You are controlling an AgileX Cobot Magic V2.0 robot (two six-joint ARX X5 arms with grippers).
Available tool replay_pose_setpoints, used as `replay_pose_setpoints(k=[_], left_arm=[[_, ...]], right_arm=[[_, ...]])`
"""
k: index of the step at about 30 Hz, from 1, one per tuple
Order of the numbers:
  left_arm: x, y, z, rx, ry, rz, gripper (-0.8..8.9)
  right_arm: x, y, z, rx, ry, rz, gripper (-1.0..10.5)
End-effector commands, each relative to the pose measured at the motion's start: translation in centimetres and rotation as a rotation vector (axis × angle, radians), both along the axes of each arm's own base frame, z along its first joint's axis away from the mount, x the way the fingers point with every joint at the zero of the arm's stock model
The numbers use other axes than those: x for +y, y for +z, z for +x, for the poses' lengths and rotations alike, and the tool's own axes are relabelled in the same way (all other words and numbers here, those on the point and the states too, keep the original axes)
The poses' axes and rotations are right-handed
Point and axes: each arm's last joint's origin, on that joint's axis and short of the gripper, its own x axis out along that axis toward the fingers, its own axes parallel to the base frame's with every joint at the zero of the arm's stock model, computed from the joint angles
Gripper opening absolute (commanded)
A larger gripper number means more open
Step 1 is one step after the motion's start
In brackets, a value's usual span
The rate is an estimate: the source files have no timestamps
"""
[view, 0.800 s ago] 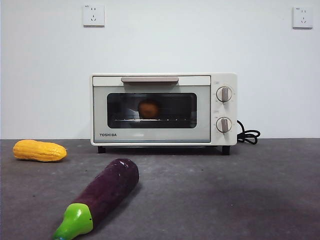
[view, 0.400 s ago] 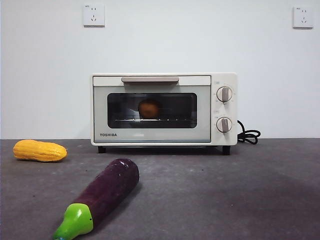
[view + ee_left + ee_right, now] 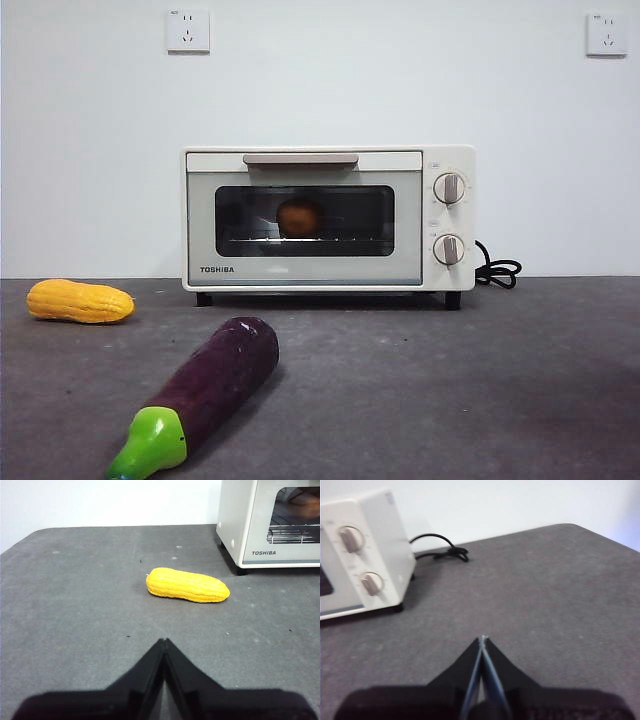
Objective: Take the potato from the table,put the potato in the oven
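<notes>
The orange-brown potato (image 3: 298, 217) rests on the wire rack inside the cream-white oven (image 3: 327, 270), seen through the glass of its closed door; the left wrist view catches a blurred bit of the potato (image 3: 305, 497) behind the glass. My left gripper (image 3: 164, 641) is shut and empty, hovering over the table (image 3: 75, 605) short of the yellow corn. Over bare table at the oven's knob side, my right gripper (image 3: 482, 639) is also shut and empty. Neither arm appears in the front view.
A yellow corn cob (image 3: 79, 301) lies at the left of the table, also seen as the corn cob (image 3: 187, 585) near the oven's corner. A purple eggplant (image 3: 205, 390) with green stem lies in front. The oven's black cord (image 3: 497, 268) coils at its right.
</notes>
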Motion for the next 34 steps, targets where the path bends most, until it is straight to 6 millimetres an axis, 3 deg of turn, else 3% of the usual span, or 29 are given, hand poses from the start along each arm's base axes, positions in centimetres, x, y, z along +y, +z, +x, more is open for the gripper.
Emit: replay_pose_setpoints(k=[1,13,34], left_arm=[[0.04,-0.28,0.05,0.003,0.005,-0.007,-0.04],[0.04,-0.28,0.05,0.004,0.005,-0.007,-0.04],[0.04,-0.28,0.05,0.003,0.005,-0.007,-0.04]], right_arm=[[0.01,-0.50,-0.23,0.010,0.000,0.001,0.0],[0.13,-1.05,-0.47,0.078,0.062,-0.161,0.0],[0.23,-1.03,-0.45,0.075,0.063,-0.149,0.0]])
